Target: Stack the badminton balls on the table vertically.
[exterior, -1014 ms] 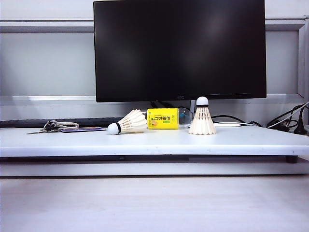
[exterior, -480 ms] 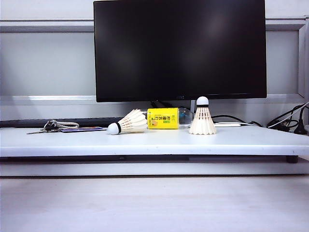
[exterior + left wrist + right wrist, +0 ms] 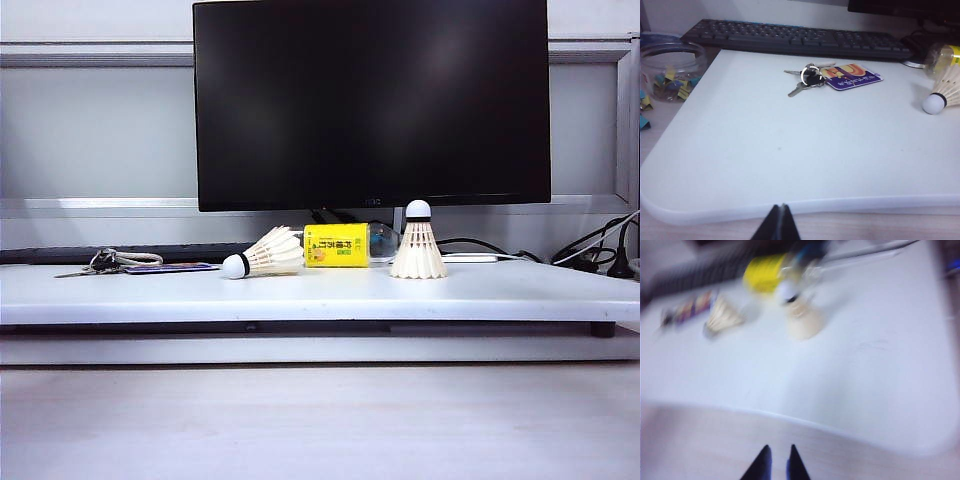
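Two badminton balls rest on the white table [image 3: 120,295]. One lies on its side [image 3: 265,254], cork tip toward the left; the other [image 3: 418,243] stands upright on its skirt, cork up. Neither arm shows in the exterior view. My left gripper [image 3: 781,207] is shut and empty, hovering just off the table's front edge [image 3: 740,207], far from the lying ball [image 3: 942,95]. In the blurred right wrist view, my right gripper [image 3: 779,448] is open by a narrow gap with nothing in it, before the front edge, well short of the upright ball [image 3: 802,316] and the lying one [image 3: 722,316].
A yellow-labelled bottle [image 3: 340,245] lies between the two balls under the black monitor [image 3: 370,100]. Keys with a tag [image 3: 832,77] sit left of the lying ball, a keyboard [image 3: 790,37] behind them. A clear jar [image 3: 670,70] stands off the table's left side. Cables [image 3: 590,250] trail at the right.
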Tool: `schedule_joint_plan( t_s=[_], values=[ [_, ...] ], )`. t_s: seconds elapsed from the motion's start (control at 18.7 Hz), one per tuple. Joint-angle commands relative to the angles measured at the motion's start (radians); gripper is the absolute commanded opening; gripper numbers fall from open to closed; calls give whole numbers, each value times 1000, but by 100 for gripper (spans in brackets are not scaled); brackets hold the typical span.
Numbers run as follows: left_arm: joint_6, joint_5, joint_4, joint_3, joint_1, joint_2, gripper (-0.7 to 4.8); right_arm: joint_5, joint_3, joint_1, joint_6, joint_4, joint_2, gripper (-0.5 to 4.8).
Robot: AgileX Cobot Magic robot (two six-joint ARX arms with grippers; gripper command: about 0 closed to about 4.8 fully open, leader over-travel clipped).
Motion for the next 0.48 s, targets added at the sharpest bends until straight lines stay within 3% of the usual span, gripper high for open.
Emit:
schedule_joint_plan(
  t_s=[0.05, 0.21, 0.48],
  values=[
    [-42, 6, 15, -2, -1, -3, -6, -13, 163, 79, -188, -80, 232, 54],
    [-232, 77, 16, -2, -1, -3, -6, -13, 278, 154, -269, -84, 403, 54],
    [-263, 107, 18, -2, -1, -3, -6, -17, 409, 225, -411, -97, 566, 54]
  ],
)
